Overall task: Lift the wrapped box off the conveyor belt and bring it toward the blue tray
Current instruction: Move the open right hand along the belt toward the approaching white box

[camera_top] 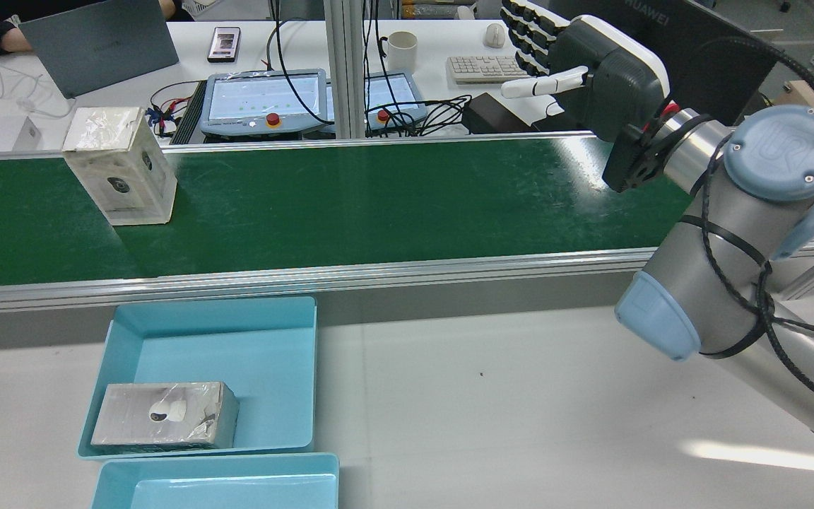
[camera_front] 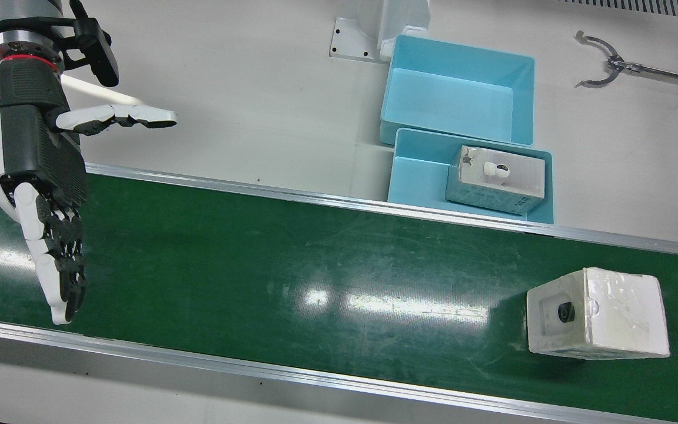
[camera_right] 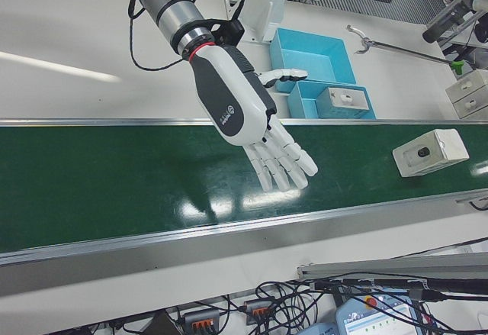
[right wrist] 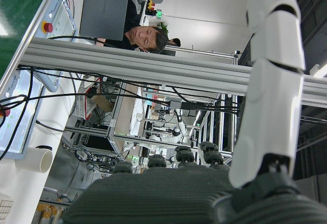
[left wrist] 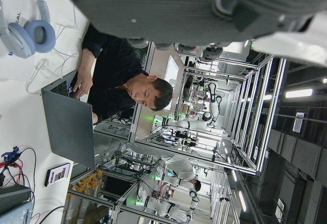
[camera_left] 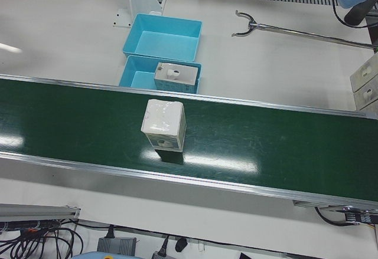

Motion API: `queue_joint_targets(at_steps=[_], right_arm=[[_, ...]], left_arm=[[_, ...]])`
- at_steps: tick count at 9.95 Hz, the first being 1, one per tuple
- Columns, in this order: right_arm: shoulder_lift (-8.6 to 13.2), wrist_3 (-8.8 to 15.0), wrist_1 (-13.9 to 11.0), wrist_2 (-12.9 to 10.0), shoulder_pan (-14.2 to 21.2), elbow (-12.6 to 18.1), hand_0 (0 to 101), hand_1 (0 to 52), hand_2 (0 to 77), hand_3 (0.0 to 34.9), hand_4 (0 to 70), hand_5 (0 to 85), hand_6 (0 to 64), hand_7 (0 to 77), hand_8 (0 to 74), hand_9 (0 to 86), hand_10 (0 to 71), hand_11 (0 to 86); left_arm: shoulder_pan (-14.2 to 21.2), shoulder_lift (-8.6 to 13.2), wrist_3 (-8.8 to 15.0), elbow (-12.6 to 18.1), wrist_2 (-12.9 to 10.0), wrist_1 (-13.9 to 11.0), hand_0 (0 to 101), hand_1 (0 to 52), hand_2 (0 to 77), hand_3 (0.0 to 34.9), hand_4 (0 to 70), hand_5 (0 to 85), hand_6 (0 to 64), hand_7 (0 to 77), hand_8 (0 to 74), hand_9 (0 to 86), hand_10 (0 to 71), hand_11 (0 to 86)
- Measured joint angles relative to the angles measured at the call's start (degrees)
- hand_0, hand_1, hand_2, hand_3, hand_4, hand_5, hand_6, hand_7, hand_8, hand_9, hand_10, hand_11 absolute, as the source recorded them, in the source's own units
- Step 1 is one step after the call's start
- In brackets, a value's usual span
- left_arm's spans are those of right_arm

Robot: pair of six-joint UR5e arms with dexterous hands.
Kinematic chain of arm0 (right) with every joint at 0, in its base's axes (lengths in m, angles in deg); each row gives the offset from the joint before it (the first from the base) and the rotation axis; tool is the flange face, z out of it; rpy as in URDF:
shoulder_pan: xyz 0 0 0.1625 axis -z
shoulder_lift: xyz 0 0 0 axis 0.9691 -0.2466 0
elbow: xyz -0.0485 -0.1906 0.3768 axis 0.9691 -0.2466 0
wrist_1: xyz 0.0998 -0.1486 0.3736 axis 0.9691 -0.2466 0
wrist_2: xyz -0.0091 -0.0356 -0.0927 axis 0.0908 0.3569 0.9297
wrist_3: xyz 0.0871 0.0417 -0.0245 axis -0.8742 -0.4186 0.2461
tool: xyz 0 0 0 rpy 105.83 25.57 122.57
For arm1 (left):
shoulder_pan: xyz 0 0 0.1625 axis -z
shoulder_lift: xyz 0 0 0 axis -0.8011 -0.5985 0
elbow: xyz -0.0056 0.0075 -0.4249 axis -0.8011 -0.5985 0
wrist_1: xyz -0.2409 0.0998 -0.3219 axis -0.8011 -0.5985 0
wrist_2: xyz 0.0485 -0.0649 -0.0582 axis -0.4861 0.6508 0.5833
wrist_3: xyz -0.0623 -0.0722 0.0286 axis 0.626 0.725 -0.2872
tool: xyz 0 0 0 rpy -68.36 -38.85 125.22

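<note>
Approach is the step in hand: right robot hand (camera_front: 39,194), fingers spread and empty, hovers over the green conveyor belt (camera_front: 292,265) well apart from the white plastic-wrapped box (camera_front: 598,321), so reaching across seems next.

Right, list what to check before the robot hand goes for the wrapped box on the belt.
1. Wrapped box free to grasp: ok. It stands alone on the conveyor belt.
2. Right robot hand open and empty: ok. Its fingers are spread above the belt.
3. Hand within reach of the box: not ok. They are at opposite ends of the visible belt.
4. Room in a tray: ok. The near blue tray holds a second wrapped box, and the far blue tray is empty.
5. Left robot hand out of the way: ok. It is clear of the box.
6. Belt stopped: cannot tell.
</note>
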Motion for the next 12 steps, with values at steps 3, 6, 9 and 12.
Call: queue_joint_targets(at_steps=[3, 6, 9, 12], right_arm=[[-0.2, -0.2, -0.1, 0.1, -0.4, 0.5, 46, 15.3, 14.2, 9.7, 1.1, 5.5, 0.0, 0.0, 0.5, 1.1, 0.0, 1.1], [0.2, -0.2, -0.2, -0.3, 0.5, 0.6, 47, 16.4, 14.2, 11.0, 1.6, 7.6, 0.0, 1.1, 0.5, 1.1, 0.0, 1.1], [0.3, -0.1, -0.1, -0.4, 1.3, 0.4, 47, 16.4, 13.6, 12.9, 2.2, 7.6, 0.0, 1.1, 0.5, 1.1, 0.0, 1.1], [0.3, 0.8, -0.1, -0.4, 2.3, -0.1, 49, 16.4, 13.6, 12.5, 4.4, 8.7, 0.0, 3.3, 0.5, 1.1, 0.0, 1.1]], left_arm=[[0.0, 0.0, 0.0, 0.0, 0.0, 0.0, 0, 0.0, 0.5, 0.0, 0.0, 1.1, 0.0, 0.0, 0.0, 0.0, 0.0, 0.0], [0.0, 0.0, 0.0, 0.0, 0.0, 0.0, 0, 0.0, 0.5, 0.0, 0.0, 1.1, 0.0, 0.0, 0.0, 0.0, 0.0, 0.0], [0.0, 0.0, 0.0, 0.0, 0.0, 0.0, 0, 0.0, 0.5, 0.0, 0.0, 1.1, 0.0, 0.0, 0.0, 0.0, 0.5, 0.0], [0.0, 0.0, 0.0, 0.0, 0.0, 0.0, 0, 0.0, 0.5, 0.0, 0.0, 1.1, 0.0, 0.5, 0.0, 0.0, 0.0, 0.0]])
